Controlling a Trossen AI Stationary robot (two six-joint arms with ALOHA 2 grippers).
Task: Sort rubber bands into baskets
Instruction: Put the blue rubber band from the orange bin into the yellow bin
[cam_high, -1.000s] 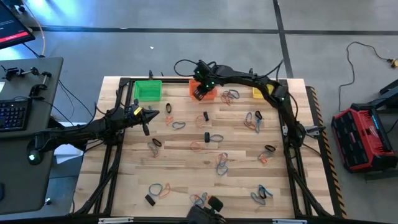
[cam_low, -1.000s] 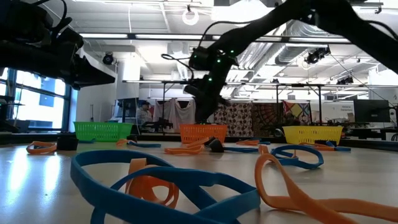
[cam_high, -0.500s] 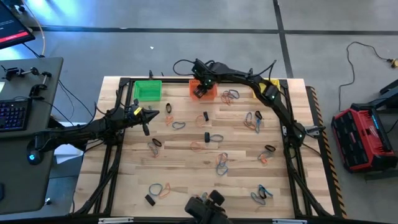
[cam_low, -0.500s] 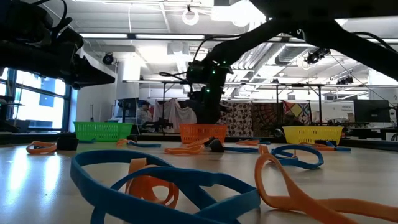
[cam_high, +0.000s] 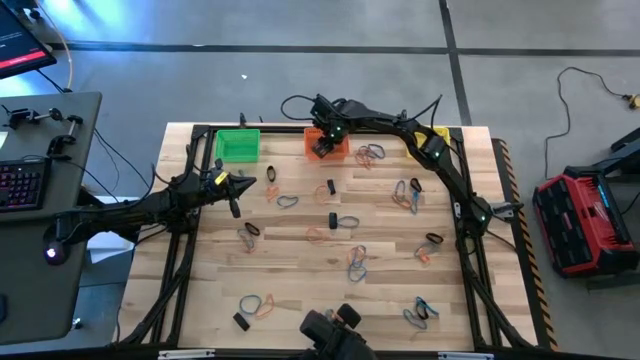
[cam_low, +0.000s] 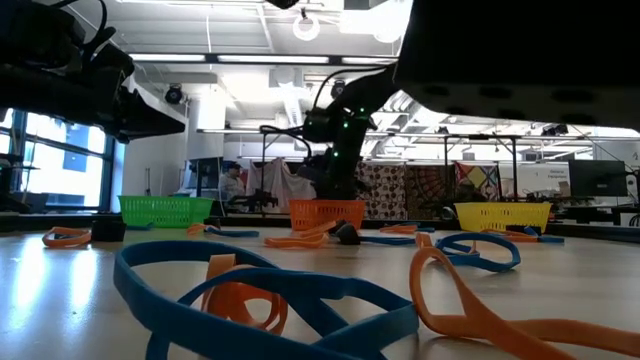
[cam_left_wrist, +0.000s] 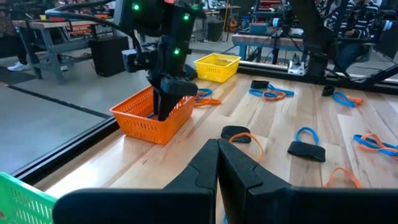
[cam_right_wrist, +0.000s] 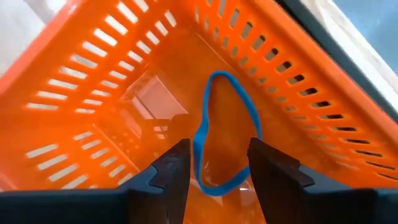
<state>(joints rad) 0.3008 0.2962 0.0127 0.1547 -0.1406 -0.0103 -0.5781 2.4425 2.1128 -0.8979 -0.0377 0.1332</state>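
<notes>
Right wrist view is showing the right pincer (cam_right_wrist: 212, 163) reaching down inside the red-orange basket (cam_right_wrist: 124, 74), its two dark fingers (cam_right_wrist: 171, 168) standing apart with nothing between them. A blue rubber band (cam_right_wrist: 224, 134) is lying loose on the basket floor just beyond the fingertips, not pinched by either one.

From above, the right pincer (cam_high: 322, 143) is hanging over the red-orange basket (cam_high: 336, 148) at about 12 o'clock on the worktop (cam_high: 300, 260). The green basket (cam_high: 238, 146) is sitting toward 11 o'clock and the yellow basket (cam_high: 416, 150) toward 1 o'clock, partly under the right arm.

The left pincer (cam_high: 236, 196) is waiting over the worktop at about 9 o'clock, fingers pressed together and carrying nothing; the left wrist view is showing its dark fingers (cam_left_wrist: 205, 171) meeting in a closed seam.

Many rubber bands (cam_high: 352, 262), orange, blue and black, are lying scattered across the wooden surface, some right beside the red-orange basket. In the low view, a blue band (cam_low: 270, 290) and an orange band (cam_low: 480, 310) are lying nearest the camera.
</notes>
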